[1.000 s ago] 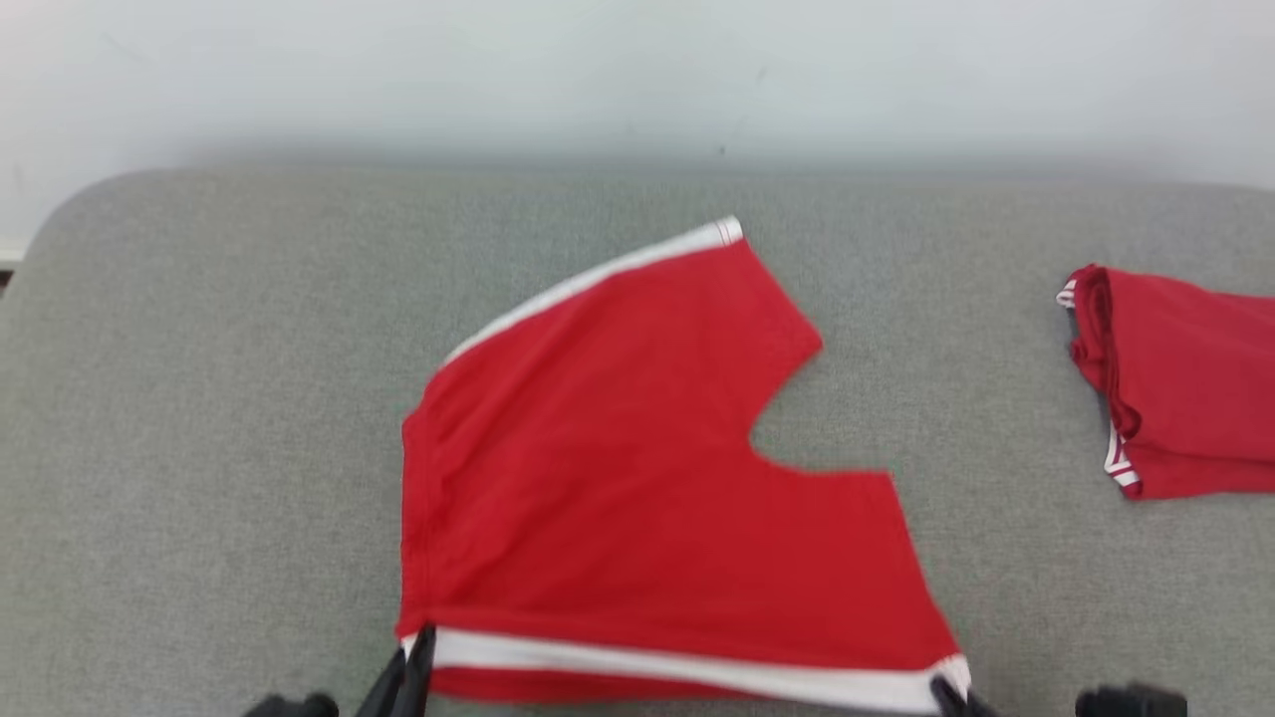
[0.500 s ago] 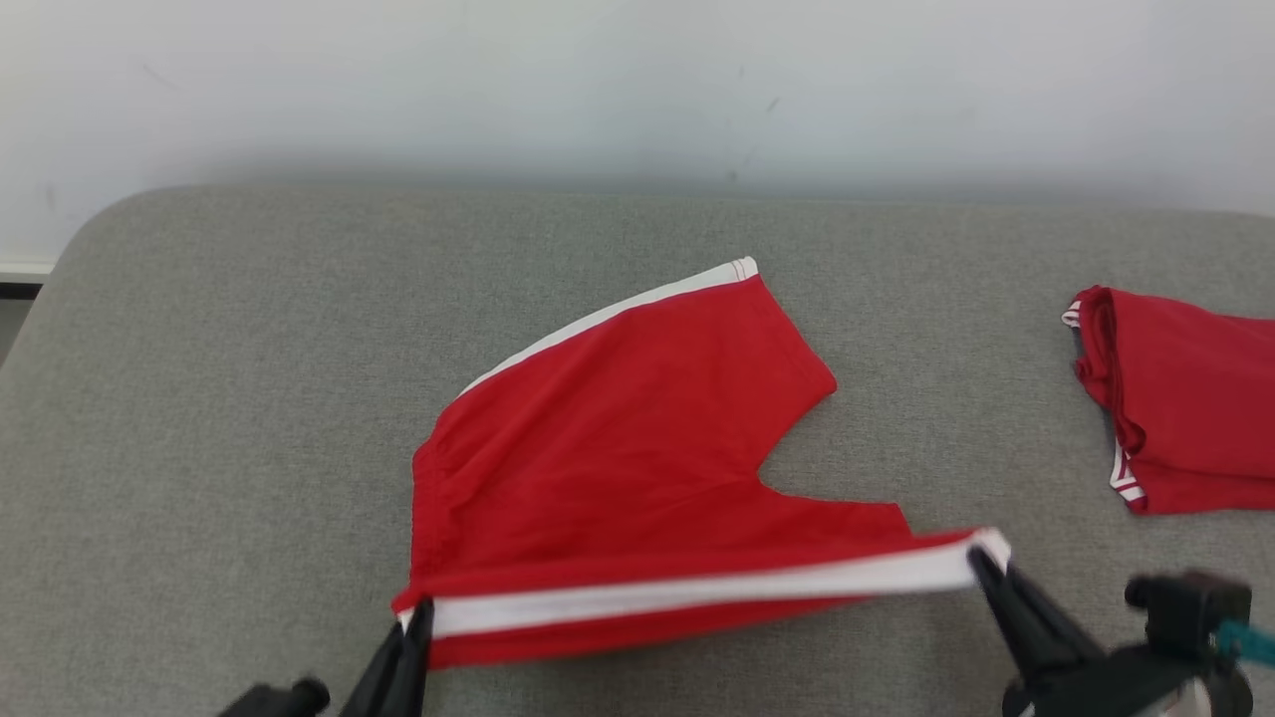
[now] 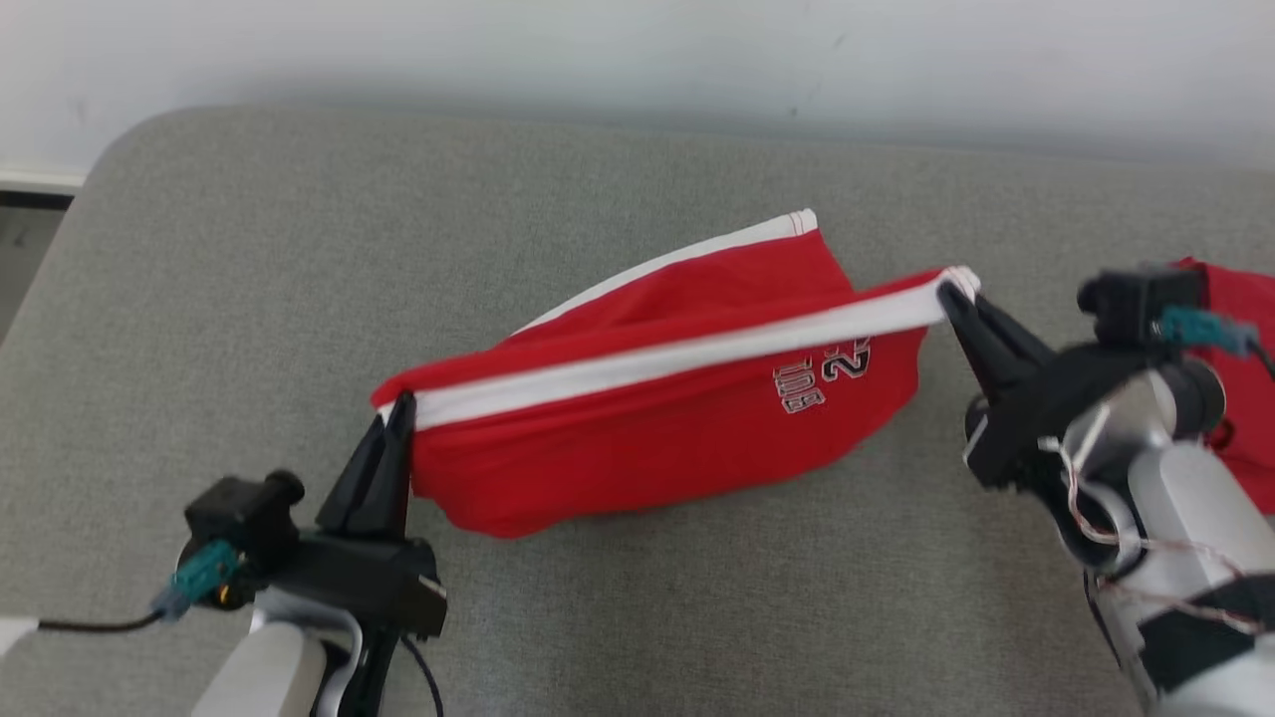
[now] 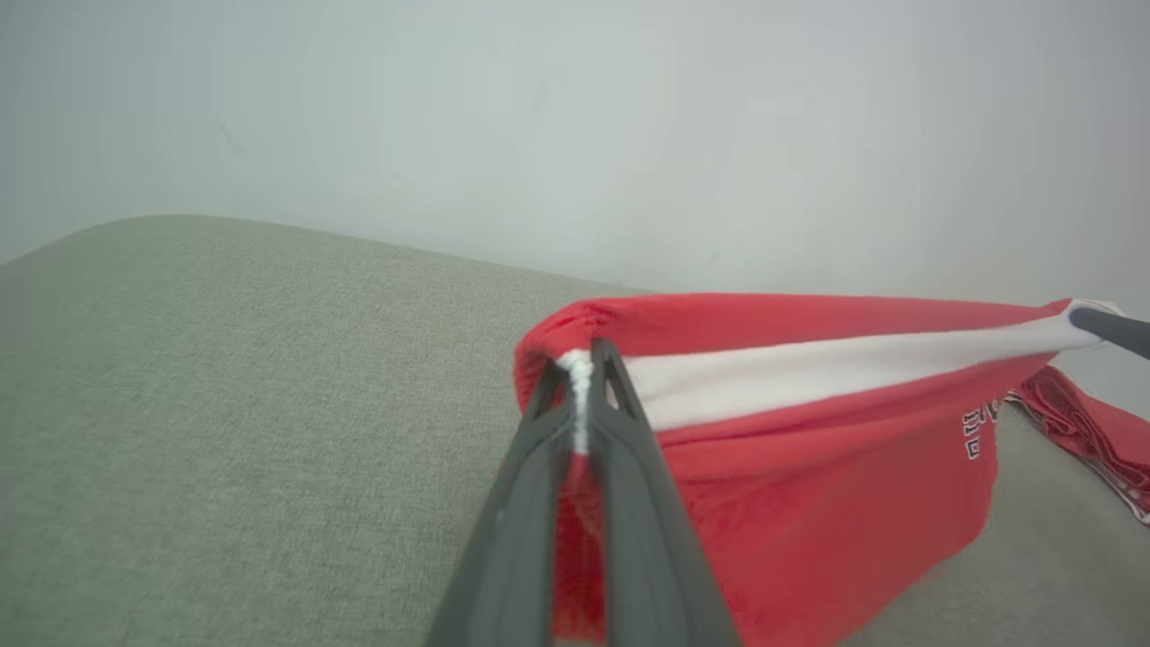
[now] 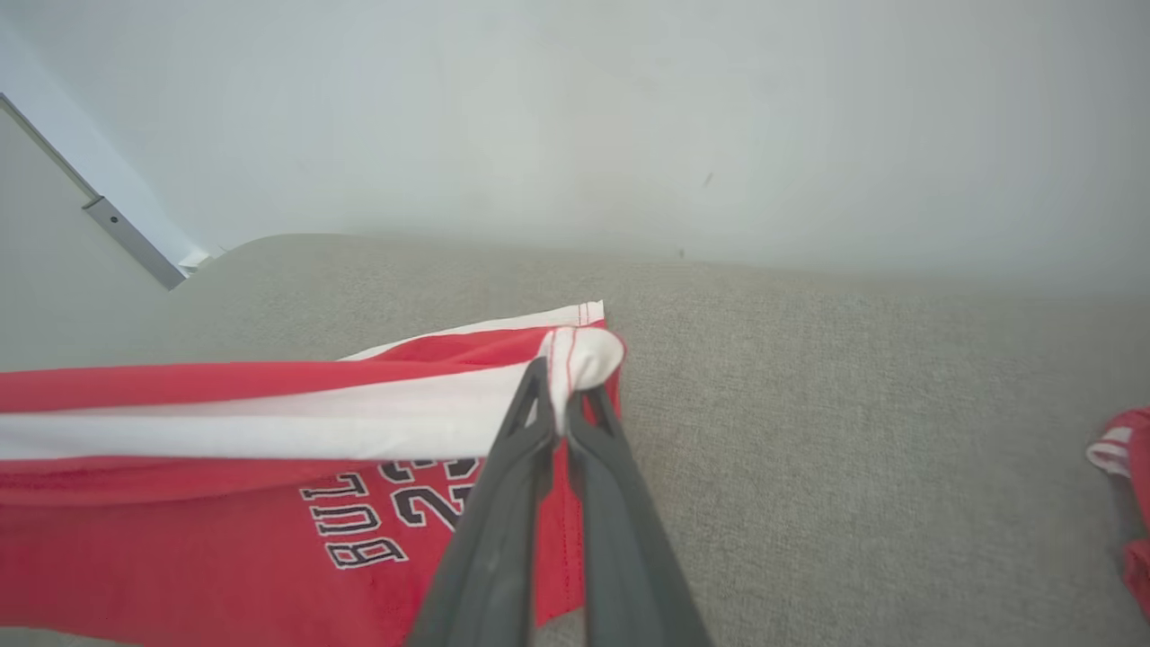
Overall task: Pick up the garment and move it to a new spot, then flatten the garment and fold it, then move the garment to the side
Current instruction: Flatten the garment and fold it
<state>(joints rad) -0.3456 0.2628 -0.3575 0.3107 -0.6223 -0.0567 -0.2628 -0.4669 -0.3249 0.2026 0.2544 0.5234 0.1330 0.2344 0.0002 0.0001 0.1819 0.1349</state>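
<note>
Mid-fold: left gripper (image 3: 400, 406) and right gripper (image 3: 948, 291) each pinched tight on an end of the shorts' (image 3: 637, 458) white stripe (image 3: 677, 358); best carry both ends evenly, stripe taut, landing along the far stripe (image 3: 687, 256).

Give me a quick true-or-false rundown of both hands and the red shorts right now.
1. The left hand is shut on one end of the white stripe of the red shorts. True.
2. The right hand is open, clear of the shorts. False: it is shut on the stripe's other end.
3. The shorts lie flat on the grey surface. False: the striped edge is held up, taut between the hands.
4. Lettering shows on the shorts. True.
5. A second red garment lies at the right. True.
</note>
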